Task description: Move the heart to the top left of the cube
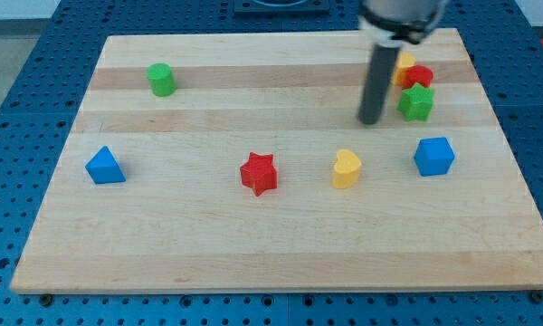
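The yellow heart (346, 168) lies on the wooden board right of centre. The blue cube (433, 156) sits to its right, a gap between them. My tip (371, 121) is at the end of the dark rod, above and slightly right of the heart in the view, and left of the green star (416, 102). The tip touches no block.
A red star (259, 174) lies left of the heart. A red block (419, 77) and a yellow block (404, 65) sit above the green star, near the board's top right. A green cylinder (162, 80) is at top left, a blue triangle (104, 166) at left.
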